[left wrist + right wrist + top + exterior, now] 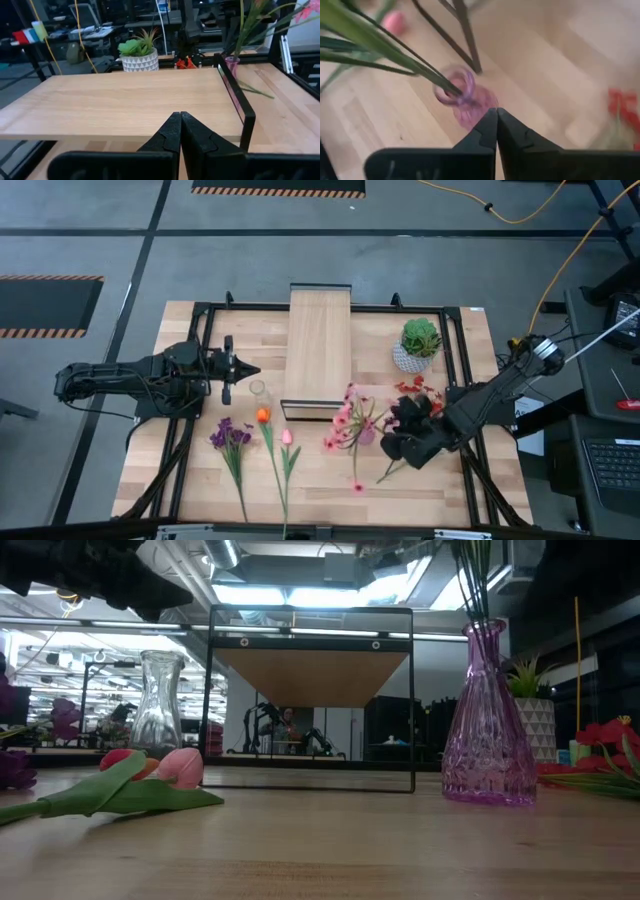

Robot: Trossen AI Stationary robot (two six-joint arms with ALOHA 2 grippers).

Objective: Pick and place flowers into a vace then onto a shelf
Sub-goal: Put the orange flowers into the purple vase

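The right claw (497, 116) hovers above the purple vase (489, 730) with its fingers pressed together on nothing; that vase stands upright on the table (320, 490) just in front of the shelf's (318, 345) near right corner and holds the green stems of the pink blossoms (352, 420). The left claw (180, 122), also pinched tight and empty, waits just left of the shelf, beside a clear glass vase (158, 705). Left of the purple vase, the purple cluster (230, 436), orange tulip (263, 416) and pink tulip (286, 437) lie on the table; red blooms (412, 388) lie to its right.

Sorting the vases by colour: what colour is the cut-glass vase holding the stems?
Purple vase, translucent with a faceted pattern; clearest in the low view.
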